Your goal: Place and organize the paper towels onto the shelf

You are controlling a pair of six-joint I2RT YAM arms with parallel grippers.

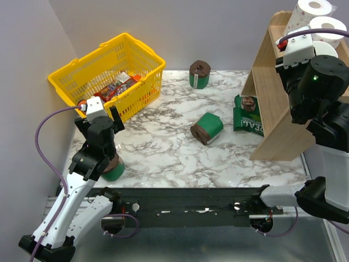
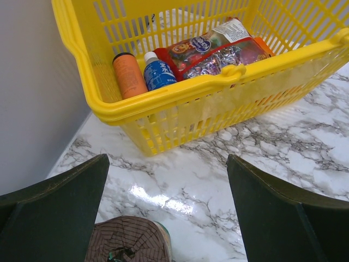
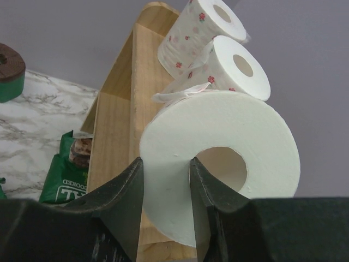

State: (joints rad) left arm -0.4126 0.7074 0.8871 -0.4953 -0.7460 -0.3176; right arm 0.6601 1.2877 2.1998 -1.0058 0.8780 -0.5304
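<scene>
The wooden shelf (image 1: 272,98) stands at the far right. Two white rolls with red dots (image 1: 311,11) (image 1: 330,27) lie on its top tier. My right gripper (image 3: 166,164) is shut on a third white roll (image 3: 218,125), with one finger inside its core and one outside, right in front of the other two (image 3: 202,27) (image 3: 234,68). My left gripper (image 2: 168,164) is open and empty, facing the basket. A green roll's brown end (image 2: 128,240) sits just below and behind its left finger. That roll (image 1: 113,170) is at the table's near left.
A yellow basket (image 1: 71,73) with bottles and snack packs stands at the far left. One green roll (image 1: 199,74) stands upright at the back. Another (image 1: 207,128) lies mid-table. A green packet (image 1: 248,114) leans by the shelf's foot.
</scene>
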